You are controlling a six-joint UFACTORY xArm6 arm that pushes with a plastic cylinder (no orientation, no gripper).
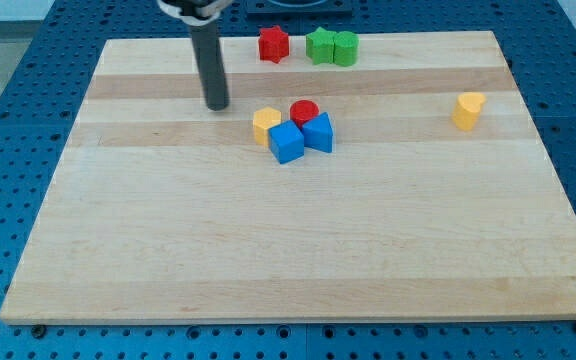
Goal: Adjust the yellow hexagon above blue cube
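A pale wooden board point(298, 240) lay on a blue perforated table point(8, 150), seen from its near edge.

Toward the left, my tip point(216, 106) rested on the board at the end of a straight dark rod coming down from the far edge. There was nothing on it that could open or close, and it touched no block; it stood a little left of and slightly beyond the central cluster.

In that cluster, the yellow hexagon point(265, 124) sat on the left, touching or just beside the blue cube point(286, 142), which lay to its right and a bit nearer. Behind the cube was a red cylinder point(304, 111), and on the right of the group a blue block point(319, 131) of wedge-like shape, pressed against its neighbours.

At the far edge, a red block point(274, 44), shape unclear, stood apart from two green blocks point(331, 47) that touched each other. Far to the right, alone, stood a yellow block point(469, 110), perhaps heart-shaped.

As a judgement, the step in hand was the approach: the hexagon was left of the cube rather than directly beyond it. The next move seemed to call for bringing the tip to the hexagon's left near side and nudging it rightward and away, gently, since the red cylinder already occupied part of that spot and might be shoved.

No brands, labels or writing could be read anywhere.
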